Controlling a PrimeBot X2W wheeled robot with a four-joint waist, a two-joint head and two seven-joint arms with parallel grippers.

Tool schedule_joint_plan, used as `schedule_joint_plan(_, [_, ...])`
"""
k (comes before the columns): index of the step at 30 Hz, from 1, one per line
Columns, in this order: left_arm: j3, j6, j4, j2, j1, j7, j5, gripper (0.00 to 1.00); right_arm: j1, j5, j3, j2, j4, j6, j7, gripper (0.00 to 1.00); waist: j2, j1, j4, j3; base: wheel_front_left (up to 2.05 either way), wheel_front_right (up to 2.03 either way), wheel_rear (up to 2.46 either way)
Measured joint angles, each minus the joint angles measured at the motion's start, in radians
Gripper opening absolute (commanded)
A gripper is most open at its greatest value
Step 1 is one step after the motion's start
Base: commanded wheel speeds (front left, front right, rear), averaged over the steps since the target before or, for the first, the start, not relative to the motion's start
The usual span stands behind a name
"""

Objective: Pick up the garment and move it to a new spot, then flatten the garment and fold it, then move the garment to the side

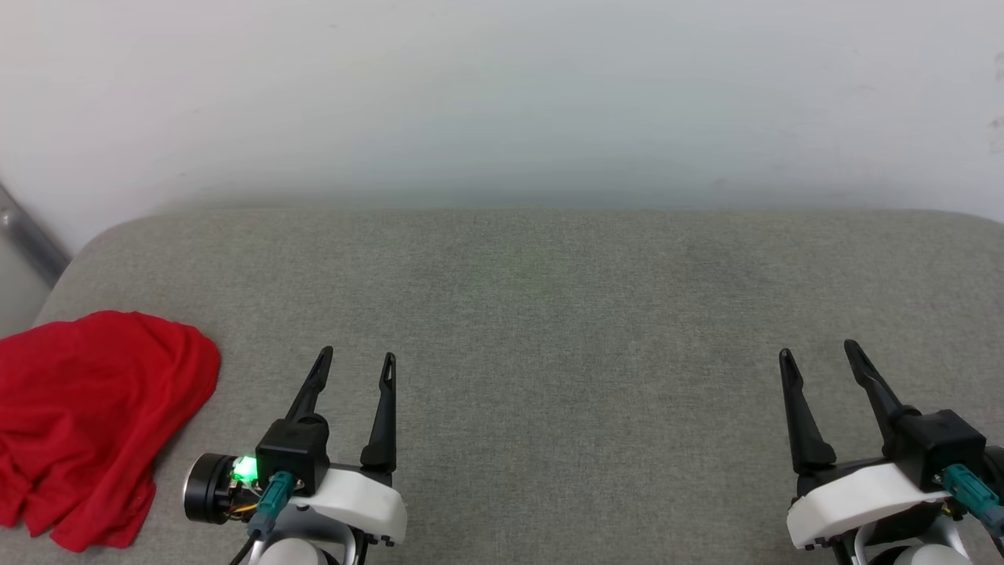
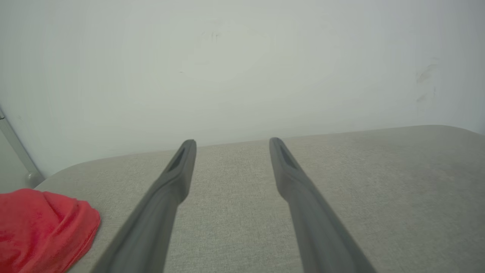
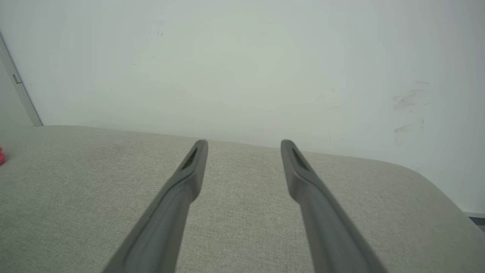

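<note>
Garment (image 1: 94, 424) first: you have it as a crumpled red heap at the near left corner of the grey fabric surface (image 1: 549, 329), bunched in soft folds and running off the left edge of the head view. Every part of it that you can see is red. Your left gripper (image 1: 358, 357) sits just to the right of the heap, apart from it, with a strip of bare grey fabric between the two. Its two dark fingers are spread with nothing between them, tips pointing toward the pale wall (image 1: 502, 94), and a green light (image 1: 245, 469) glows on the housing behind them. From the left wrist view you look along those spread fingers (image 2: 178, 178) at grey fabric, and the rounded red edge of the heap shows at the lower left. Your right gripper (image 1: 820, 351) is well apart from the garment, over the right side of the surface, its fingers likewise spread and empty. In the right wrist view you get grey fabric between them and a tiny sliver of red at the far left edge. A grey metal rail (image 1: 27, 239) slants at the left where the surface meets the wall. Neither gripper's fingertips touch the fabric below them.
</note>
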Motion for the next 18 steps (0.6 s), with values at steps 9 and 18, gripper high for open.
schedule_joint_plan(9, [0.014, -0.004, 0.006, -0.011, -0.003, -0.001, -0.021, 1.00, 0.007, 0.019, -0.019, 0.007, -0.006, 0.000, 0.003, 1.00, 0.0000, -0.0001, 0.041, 0.001, 0.00, 0.00, 0.00])
schedule_joint_plan(18, [0.040, 0.005, 0.007, -0.019, -0.015, -0.001, -0.045, 1.00, 0.011, 0.007, 0.003, 0.010, -0.035, 0.000, 0.019, 1.00, 0.0000, -0.0001, 0.149, 0.008, 0.00, 0.00, 0.00])
